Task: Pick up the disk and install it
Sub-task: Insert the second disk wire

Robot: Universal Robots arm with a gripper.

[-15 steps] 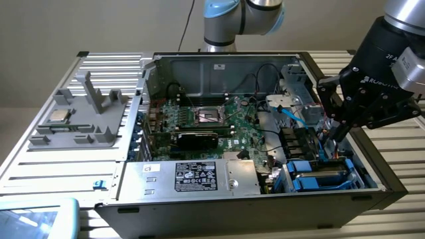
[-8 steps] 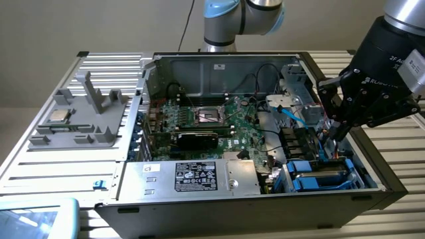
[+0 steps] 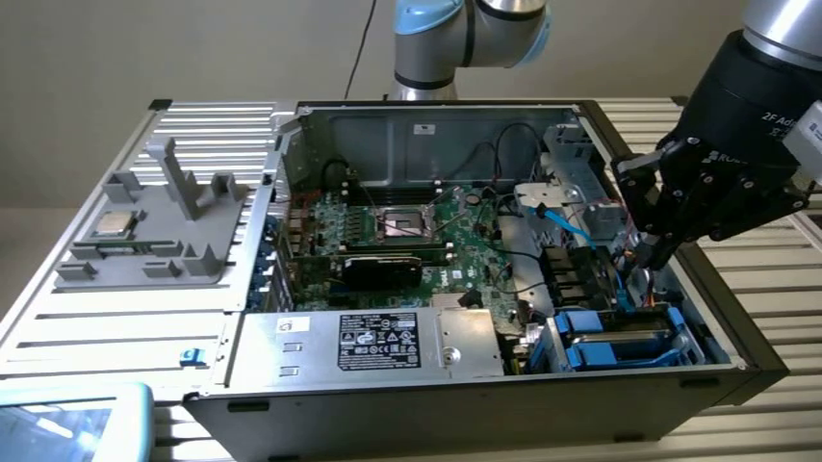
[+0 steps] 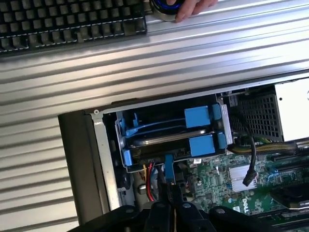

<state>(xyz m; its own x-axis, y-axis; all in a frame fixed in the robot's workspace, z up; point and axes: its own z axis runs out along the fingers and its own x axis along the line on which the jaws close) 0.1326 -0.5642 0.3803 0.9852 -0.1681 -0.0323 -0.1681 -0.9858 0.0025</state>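
The disk (image 3: 619, 338) sits in the drive bay at the near right corner of the open computer case (image 3: 424, 144), its silver body framed by a blue carrier. In the wrist view the disk (image 4: 164, 140) shows as a silver edge between blue carrier tabs. My gripper (image 3: 656, 256) hangs just above and behind the bay, fingers shut and pointing down into the case. In the wrist view my gripper (image 4: 172, 199) is closed beside the bay, and a blue cable (image 4: 169, 170) runs from the bay to its tips. The cable is not pinched.
A silver power supply with a black label (image 3: 385, 342) lies along the case's near side, and the motherboard (image 3: 411, 226) is in the middle. A grey fixture holding a CPU chip (image 3: 115, 223) stands at the exterior view's left. A keyboard (image 4: 72, 21) and a person's hand (image 4: 193, 7) lie to the near side of the case.
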